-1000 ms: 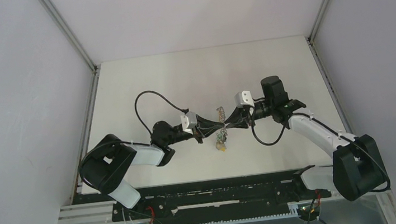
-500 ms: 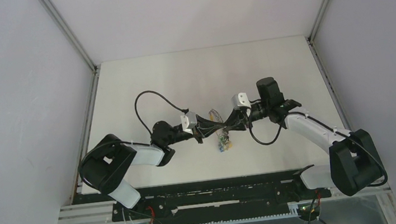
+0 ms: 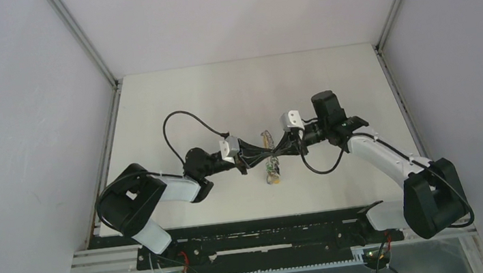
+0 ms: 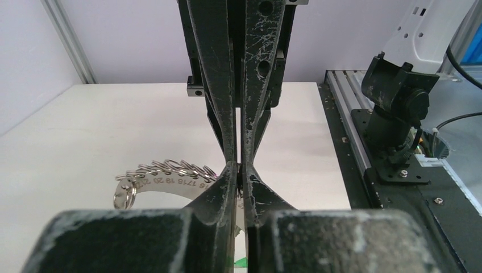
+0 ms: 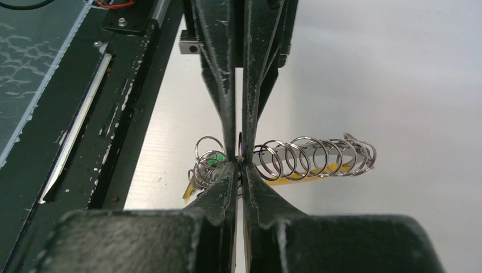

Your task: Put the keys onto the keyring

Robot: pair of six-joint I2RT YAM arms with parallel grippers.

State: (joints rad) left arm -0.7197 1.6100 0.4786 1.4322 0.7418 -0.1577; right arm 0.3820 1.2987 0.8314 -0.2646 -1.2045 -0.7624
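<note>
The keyring [image 3: 267,136] is a curved silvery band with a row of small rings and a yellow-orange edge. Blue and green tags [image 3: 271,169] hang under it. Both grippers meet tip to tip at it above the table. My left gripper [image 3: 263,153] is shut on the numbered band [image 4: 165,181]. My right gripper [image 3: 277,150] is shut on a thin metal ring [image 5: 240,152] seen edge-on, one of the row of rings [image 5: 314,156].
The white table [image 3: 328,78] is bounded by grey walls at left, right and back. A black rail [image 3: 257,234] runs along the near edge with both arm bases. Black cables [image 3: 179,126] loop beside each wrist.
My right gripper has moved a little left, closing on the left one. The ring band tilted left, then swung back upright, and the hanging tags shifted slightly. The left arm has barely moved.
</note>
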